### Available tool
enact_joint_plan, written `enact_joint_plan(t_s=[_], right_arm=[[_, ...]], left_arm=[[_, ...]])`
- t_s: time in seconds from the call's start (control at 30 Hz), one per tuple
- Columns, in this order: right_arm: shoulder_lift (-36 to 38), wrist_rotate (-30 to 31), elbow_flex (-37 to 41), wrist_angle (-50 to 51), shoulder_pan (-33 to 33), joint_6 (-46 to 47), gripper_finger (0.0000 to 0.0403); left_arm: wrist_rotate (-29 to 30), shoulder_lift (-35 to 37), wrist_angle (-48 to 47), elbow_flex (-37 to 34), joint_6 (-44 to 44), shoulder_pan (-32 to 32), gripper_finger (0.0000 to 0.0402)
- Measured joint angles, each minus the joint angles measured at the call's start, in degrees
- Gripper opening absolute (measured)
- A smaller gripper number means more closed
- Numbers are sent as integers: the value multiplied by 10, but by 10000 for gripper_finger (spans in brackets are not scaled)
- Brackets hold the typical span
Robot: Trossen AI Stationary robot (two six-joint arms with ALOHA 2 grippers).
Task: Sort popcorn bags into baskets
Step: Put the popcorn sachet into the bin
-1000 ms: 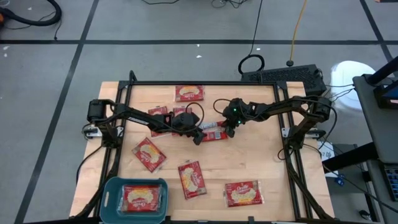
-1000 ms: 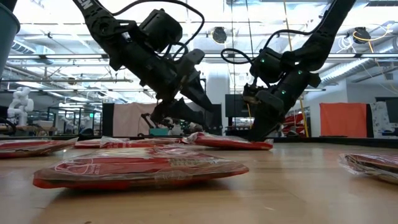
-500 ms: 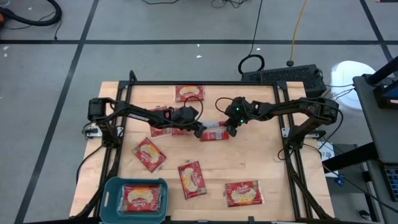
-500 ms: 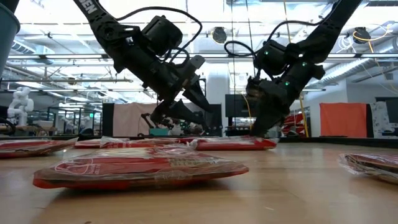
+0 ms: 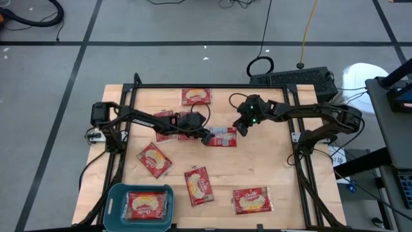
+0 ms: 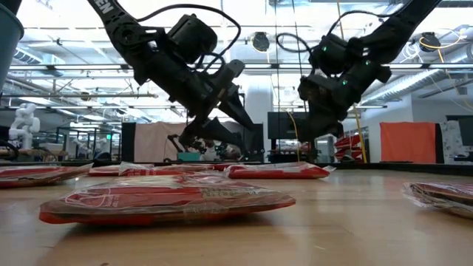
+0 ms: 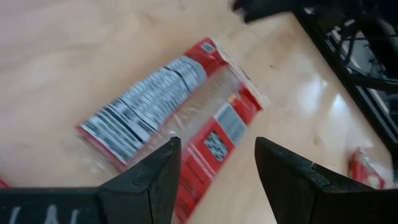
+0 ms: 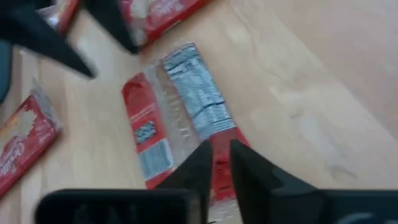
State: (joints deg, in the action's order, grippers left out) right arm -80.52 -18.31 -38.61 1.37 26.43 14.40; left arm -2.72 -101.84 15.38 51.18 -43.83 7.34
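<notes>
A popcorn bag [image 5: 224,136] lies flat on the table's middle with its blue-white printed side up; it also shows in both wrist views [image 7: 180,106] [image 8: 177,118]. My left gripper [image 5: 206,138] hovers open over the bag's left end, one finger [image 7: 155,180] on either side. My right gripper [image 5: 242,129] hangs above the bag's right end, clear of it [image 6: 307,140], with a narrow gap between its fingers [image 8: 205,165]. The teal basket [image 5: 114,200] stands at the near left corner with one red bag [image 5: 148,205] lying in it.
Other red bags lie flat on the table: one at the far edge [image 5: 196,96], a small heap under the left arm [image 5: 166,122], and three nearer the front [image 5: 153,160] [image 5: 199,185] [image 5: 252,200]. A black frame [image 5: 212,86] borders the table.
My right gripper has risen from the right end of the middle bag. That end, slightly raised half a second ago, now lies on the table again.
</notes>
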Motion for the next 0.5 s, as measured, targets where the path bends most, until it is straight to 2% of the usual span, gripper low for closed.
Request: enact_joint_plan(t_s=[0.13,0.23,0.33,0.4,0.5], right_arm=[[-41,-22,0,-8,14,-15,131],[-80,-39,0,-40,17,16,180],[-96,-28,-1,-86,10,0,226],[-104,-21,-1,-91,3,-24,247],[-118,-24,0,-85,-7,-55,255]], left_arm=[[0,0,8,0,-18,-23,207],[0,0,8,0,-20,-40,207],[0,0,6,0,-24,-51,207],[0,0,6,0,-33,-53,207],[0,0,5,0,-48,-53,207]])
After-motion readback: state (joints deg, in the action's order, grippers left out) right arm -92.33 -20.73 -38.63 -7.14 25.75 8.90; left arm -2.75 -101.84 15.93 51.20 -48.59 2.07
